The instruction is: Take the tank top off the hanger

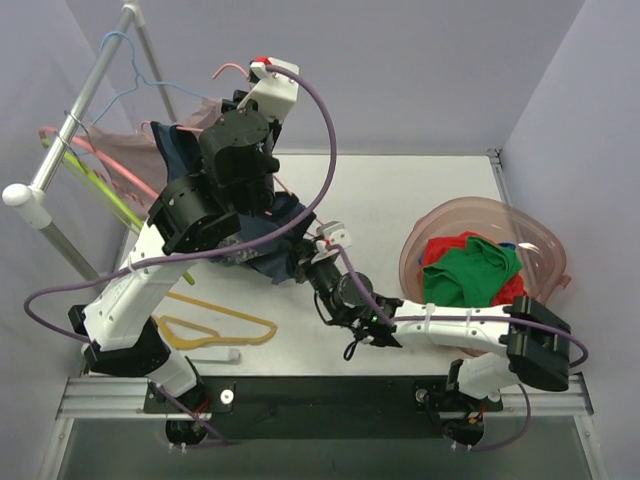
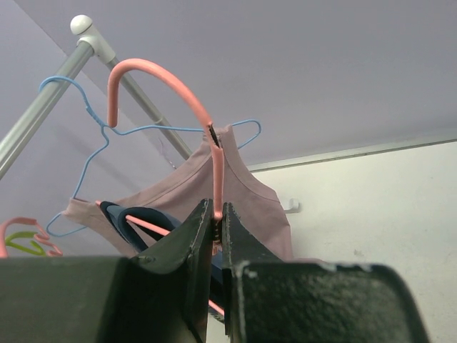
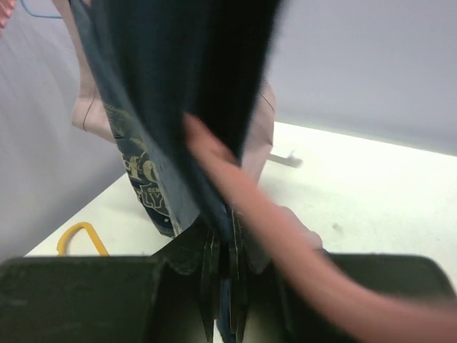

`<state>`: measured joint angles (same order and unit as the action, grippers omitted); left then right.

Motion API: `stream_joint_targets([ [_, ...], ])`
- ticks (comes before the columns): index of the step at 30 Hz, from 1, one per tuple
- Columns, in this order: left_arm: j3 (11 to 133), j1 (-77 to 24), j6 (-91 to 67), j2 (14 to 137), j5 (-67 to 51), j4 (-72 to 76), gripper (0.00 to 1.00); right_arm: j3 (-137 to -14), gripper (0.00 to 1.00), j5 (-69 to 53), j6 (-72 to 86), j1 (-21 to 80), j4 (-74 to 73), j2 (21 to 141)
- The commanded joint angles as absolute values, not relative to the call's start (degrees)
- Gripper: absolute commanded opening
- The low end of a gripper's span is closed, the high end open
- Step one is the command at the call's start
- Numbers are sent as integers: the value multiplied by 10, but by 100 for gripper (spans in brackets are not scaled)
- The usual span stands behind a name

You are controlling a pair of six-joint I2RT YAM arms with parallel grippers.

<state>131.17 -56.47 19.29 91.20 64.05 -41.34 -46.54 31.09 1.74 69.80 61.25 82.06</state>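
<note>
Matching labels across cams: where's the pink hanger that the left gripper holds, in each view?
Top external: pink hanger, only its hook clearly shows, top centre.
Left wrist: centre, its hook arches up from the shut left gripper.
Right wrist: blurred pink bar slanting to the lower right, beside the navy top.
Shared landmark: mauve top on the rack.
</note>
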Motion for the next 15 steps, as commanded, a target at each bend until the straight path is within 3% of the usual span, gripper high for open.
stream_joint_targets([
  [1, 1296, -553, 210, 889, 644, -364, 0, -405, 0, 381, 66, 698, 596, 700],
  [15, 1303, -519, 195, 909, 653, -402, 0, -344, 0, 379, 119, 697, 379, 457],
])
